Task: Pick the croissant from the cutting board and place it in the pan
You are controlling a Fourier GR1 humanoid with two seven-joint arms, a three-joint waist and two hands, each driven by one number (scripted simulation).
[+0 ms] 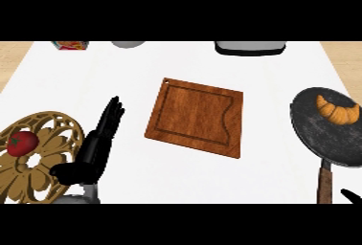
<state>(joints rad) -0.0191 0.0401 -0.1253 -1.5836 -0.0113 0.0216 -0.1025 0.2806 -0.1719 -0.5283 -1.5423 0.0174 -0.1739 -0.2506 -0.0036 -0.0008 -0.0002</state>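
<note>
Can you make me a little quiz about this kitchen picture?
1. True or false: the croissant lies in the pan.
2. What sits on the gold trivet? A) tomato B) egg C) spoon
3. Fill in: the cutting board has ____ on it.

Key: 1 true; 2 A; 3 nothing.

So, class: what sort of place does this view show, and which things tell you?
Most likely a kitchen counter. A wooden cutting board lies on the white top, a dark pan at the right holds a croissant, and a tomato sits on a gold trivet.
</note>
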